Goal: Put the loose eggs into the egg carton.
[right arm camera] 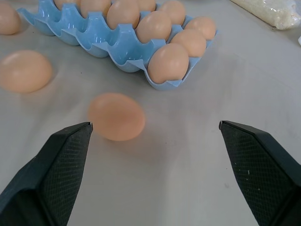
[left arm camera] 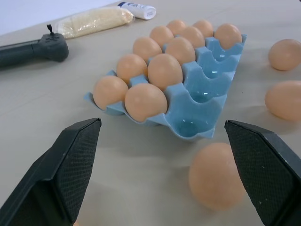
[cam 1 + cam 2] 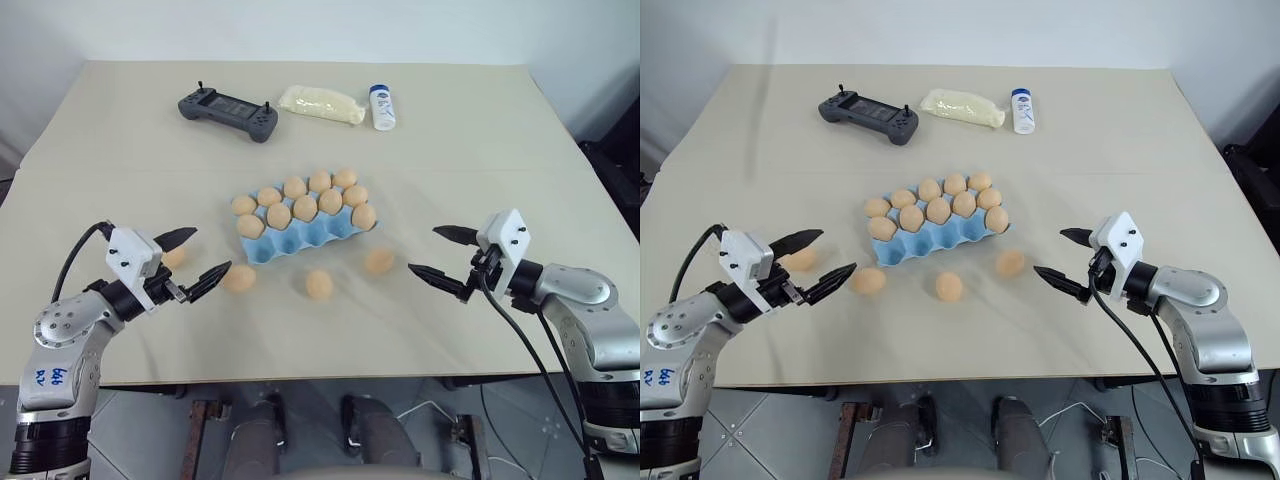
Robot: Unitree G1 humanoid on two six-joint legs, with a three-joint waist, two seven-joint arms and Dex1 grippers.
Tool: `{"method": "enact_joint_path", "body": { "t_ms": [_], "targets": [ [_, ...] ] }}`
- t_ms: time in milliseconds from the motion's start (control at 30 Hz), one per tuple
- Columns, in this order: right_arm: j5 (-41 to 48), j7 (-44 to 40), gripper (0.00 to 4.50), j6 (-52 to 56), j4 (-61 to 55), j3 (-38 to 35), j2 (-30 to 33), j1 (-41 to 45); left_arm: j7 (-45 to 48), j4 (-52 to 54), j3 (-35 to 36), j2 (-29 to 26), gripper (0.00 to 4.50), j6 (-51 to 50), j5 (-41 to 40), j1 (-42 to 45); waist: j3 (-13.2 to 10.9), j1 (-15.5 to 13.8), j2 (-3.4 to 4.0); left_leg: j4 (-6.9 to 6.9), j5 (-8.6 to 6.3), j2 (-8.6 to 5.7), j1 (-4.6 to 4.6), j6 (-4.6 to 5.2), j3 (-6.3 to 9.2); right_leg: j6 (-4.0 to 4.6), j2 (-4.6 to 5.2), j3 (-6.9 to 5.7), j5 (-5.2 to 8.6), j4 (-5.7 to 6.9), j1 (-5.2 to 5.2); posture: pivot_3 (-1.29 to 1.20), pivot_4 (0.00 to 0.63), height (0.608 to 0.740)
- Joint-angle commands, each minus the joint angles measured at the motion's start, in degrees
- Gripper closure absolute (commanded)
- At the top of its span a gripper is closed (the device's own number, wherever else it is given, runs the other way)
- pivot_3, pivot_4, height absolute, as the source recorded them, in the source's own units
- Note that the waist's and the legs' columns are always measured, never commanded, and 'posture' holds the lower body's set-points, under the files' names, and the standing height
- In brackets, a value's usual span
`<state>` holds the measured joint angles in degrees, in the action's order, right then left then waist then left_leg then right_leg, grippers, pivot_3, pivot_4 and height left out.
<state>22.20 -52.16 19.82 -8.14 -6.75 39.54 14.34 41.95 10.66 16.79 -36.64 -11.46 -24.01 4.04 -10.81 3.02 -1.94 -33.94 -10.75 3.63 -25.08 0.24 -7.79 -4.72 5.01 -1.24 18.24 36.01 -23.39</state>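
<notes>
The light blue egg carton sits mid-table, its two far rows filled with tan eggs and its near row of cups empty except for an egg at the right end. Several loose eggs lie on the table in front of it: one just past my left gripper's fingertips, one in the middle, one toward the right, and one partly hidden behind my left gripper. My left gripper hovers open at the left, empty. On the right, my right gripper is open and empty, facing the right-hand egg.
At the table's far side lie a dark grey game controller, a clear bag of pale grains and a white bottle. The table's front edge runs just below both grippers.
</notes>
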Motion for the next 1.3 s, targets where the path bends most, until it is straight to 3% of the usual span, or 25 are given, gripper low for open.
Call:
{"method": "enact_joint_path", "body": {
  "t_ms": [33, 533, 867, 967, 1300],
  "targets": [
    [0.8, 0.1, 0.00, -1.6, -2.2, -0.8, -0.4, 0.5, -0.3, 0.6, 0.3, 0.3, 0.01, 1.8, 0.5, 0.9, 0.0, 0.0, 0.00, 0.00, 0.00, 0.00, 0.00, 0.00, 0.00, 0.00, 0.00, 0.00, 0.00, 0.00, 0.00, 0.00, 0.150, 0.740],
    [1.9, 4.8, 0.00, 2.2, -6.9, -2.5, -1.0, -1.3, -5.8, 3.1, -3.0, -0.5, 0.01, -10.1, 1.3, 4.8, 0.0, -0.1, 0.00, -0.01, 0.01, 0.00, 0.01, 0.02, -0.04, -0.15, 0.00, -0.01, -0.08, 0.02, 0.00, 0.00, 0.150, 0.740],
    [5.7, 8.5, 0.00, 11.7, -20.5, -11.5, 2.3, -16.3, -0.6, 0.0, -3.7, 1.5, 0.01, -3.9, -0.8, 7.1, 0.0, -1.4, 0.00, -0.04, -0.02, 0.03, 0.01, 0.05, -0.14, -0.06, 0.01, -0.03, -0.10, -0.03, -0.02, 0.00, 0.150, 0.740],
    [6.2, 9.4, 0.00, 13.0, -21.4, -10.4, 1.9, -15.5, 2.2, 0.0, -4.7, 1.0, 0.01, -5.0, -1.8, 7.0, 0.0, -1.1, 0.00, -0.05, 0.01, 0.07, 0.07, 0.11, -0.32, 0.56, -0.02, 0.06, 0.03, -0.09, -0.01, 0.00, 0.150, 0.740],
    [1.6, 12.3, 0.00, 10.5, -11.1, 2.6, -5.5, -1.0, 7.9, 6.7, -2.2, 0.8, 0.01, -4.5, -6.3, -1.4, 0.0, -0.1, -0.01, -0.12, 0.06, 0.12, 0.14, 0.18, -0.57, 0.65, -0.07, 0.22, -0.04, -0.12, -0.08, 0.00, 0.150, 0.740]
  ]
}}
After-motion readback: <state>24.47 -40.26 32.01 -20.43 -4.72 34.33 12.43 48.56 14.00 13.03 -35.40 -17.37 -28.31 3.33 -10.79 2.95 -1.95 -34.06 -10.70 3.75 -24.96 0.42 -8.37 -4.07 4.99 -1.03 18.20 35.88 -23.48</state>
